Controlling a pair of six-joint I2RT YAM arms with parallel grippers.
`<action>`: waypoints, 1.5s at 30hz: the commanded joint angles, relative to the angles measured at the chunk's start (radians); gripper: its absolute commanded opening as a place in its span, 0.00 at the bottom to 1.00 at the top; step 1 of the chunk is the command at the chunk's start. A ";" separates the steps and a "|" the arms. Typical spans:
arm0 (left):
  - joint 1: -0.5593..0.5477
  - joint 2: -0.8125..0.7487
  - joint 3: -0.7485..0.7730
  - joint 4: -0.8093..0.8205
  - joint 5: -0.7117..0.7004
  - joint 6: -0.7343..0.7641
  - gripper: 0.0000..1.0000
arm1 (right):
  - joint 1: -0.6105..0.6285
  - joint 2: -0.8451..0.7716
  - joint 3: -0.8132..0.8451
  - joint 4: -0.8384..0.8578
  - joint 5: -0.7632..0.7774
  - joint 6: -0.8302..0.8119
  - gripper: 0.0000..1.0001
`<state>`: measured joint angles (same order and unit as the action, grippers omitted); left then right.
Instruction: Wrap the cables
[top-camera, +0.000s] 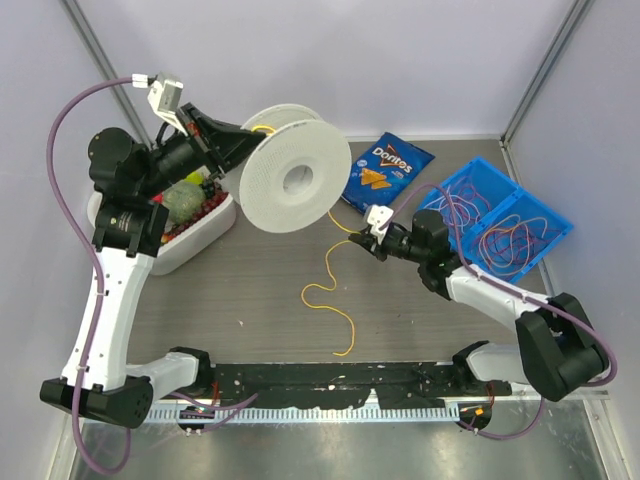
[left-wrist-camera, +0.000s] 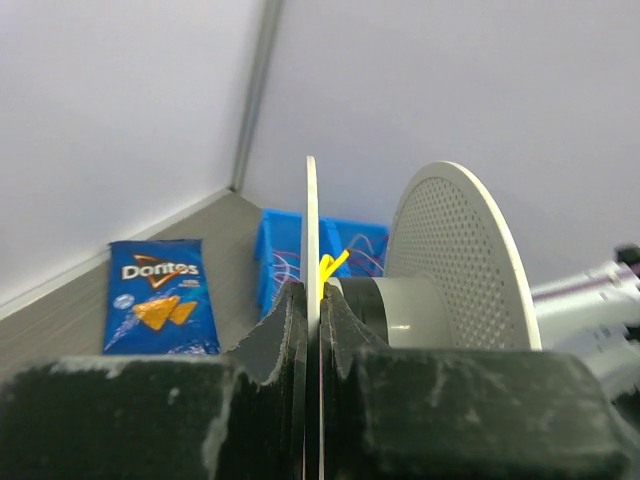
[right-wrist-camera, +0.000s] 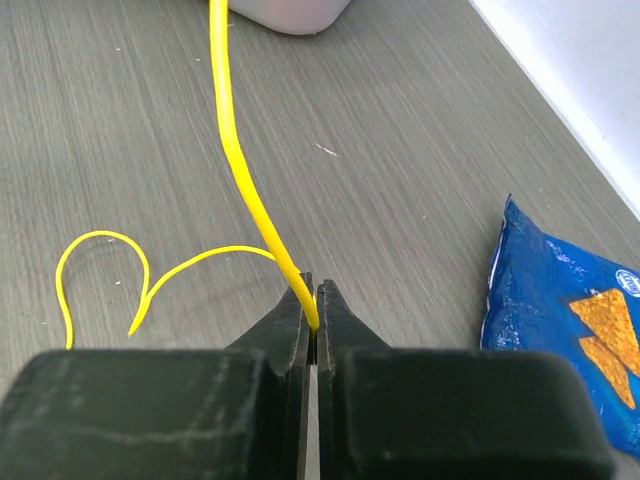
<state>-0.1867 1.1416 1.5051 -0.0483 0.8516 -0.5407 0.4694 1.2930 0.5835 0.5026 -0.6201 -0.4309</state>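
Observation:
A yellow cable (top-camera: 325, 292) lies in loose curves on the table, and one end sits on the hub of a white round spool (top-camera: 290, 170). My left gripper (top-camera: 243, 140) is shut on one flange of the spool (left-wrist-camera: 311, 220) and holds it up on edge above the table; a bit of yellow cable (left-wrist-camera: 330, 267) shows at the hub. My right gripper (top-camera: 366, 240) is shut on the yellow cable (right-wrist-camera: 240, 160) just right of the spool, low over the table. In the right wrist view the gripper (right-wrist-camera: 312, 300) pinches the cable between its fingertips.
A blue basket (top-camera: 540, 205) at the right rear holds white, purple and orange-red cables. A blue Doritos bag (top-camera: 385, 170) lies behind my right gripper. A white bin (top-camera: 195, 245) with fruit stands at the left, under my left arm.

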 joint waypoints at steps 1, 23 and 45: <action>-0.002 -0.022 0.000 0.018 -0.328 -0.085 0.00 | 0.037 -0.096 0.059 -0.130 -0.006 -0.037 0.01; -0.322 0.155 -0.089 -0.275 -1.082 0.171 0.00 | 0.353 -0.178 0.593 -0.863 0.240 -0.235 0.01; -0.427 -0.078 -0.376 -0.334 -0.476 0.653 0.00 | 0.109 -0.008 0.832 -0.829 0.340 -0.232 0.01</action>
<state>-0.6228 1.1378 1.1294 -0.3981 0.1600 -0.0254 0.6849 1.2819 1.3396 -0.3904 -0.2592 -0.6823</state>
